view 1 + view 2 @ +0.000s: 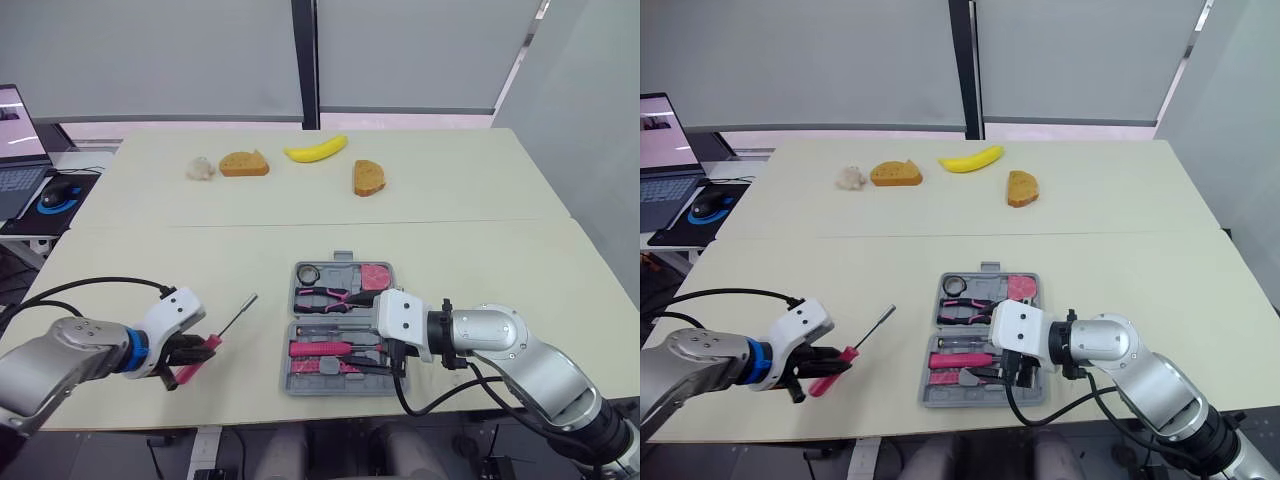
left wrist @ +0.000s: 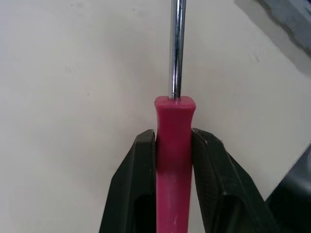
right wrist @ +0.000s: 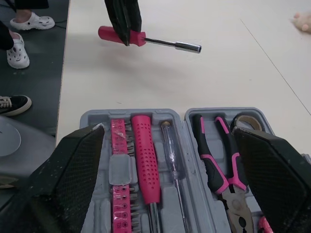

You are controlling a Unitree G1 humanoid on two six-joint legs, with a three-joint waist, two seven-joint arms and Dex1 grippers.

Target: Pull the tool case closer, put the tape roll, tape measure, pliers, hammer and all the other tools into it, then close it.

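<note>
Left eye view gives a pale cream worktop (image 1: pixel 450 260) with a thin seam running across it from left to right, and behind its far edge hang grey roller blinds (image 1: pixel 150 50). Beyond the left edge, on a lower side desk, stand a laptop (image 1: pixel 18 150) and a mouse (image 1: pixel 55 192) on a blue pad. Along the far edge lie a banana (image 1: pixel 316 150), two bread slices (image 1: pixel 244 164) (image 1: pixel 368 177) and a small whitish lump (image 1: pixel 201 168), all well apart from the tools. The tool case (image 1: pixel 335 389) is grey plastic and lies open and flat near the middle of the near edge. Its far half holds the tape roll (image 1: pixel 306 273), the pliers (image 1: pixel 325 296) with pink and black handles and a flat pink block (image 1: pixel 375 275). Its near half holds a pink hammer handle (image 3: pixel 145 155), a clear-handled screwdriver (image 3: pixel 171 155) and a strip of bits (image 3: pixel 119 184). The right claw (image 3: pixel 167 131) hovers over the right side of the case with its two fingers spread wide. The left claw (image 1: pixel 200 346) is near the near-left corner, clamped on the pink handle of a screwdriver (image 1: pixel 232 318). The chrome shaft of that tool points toward the case. I cannot tell if this tool touches the worktop.
</note>
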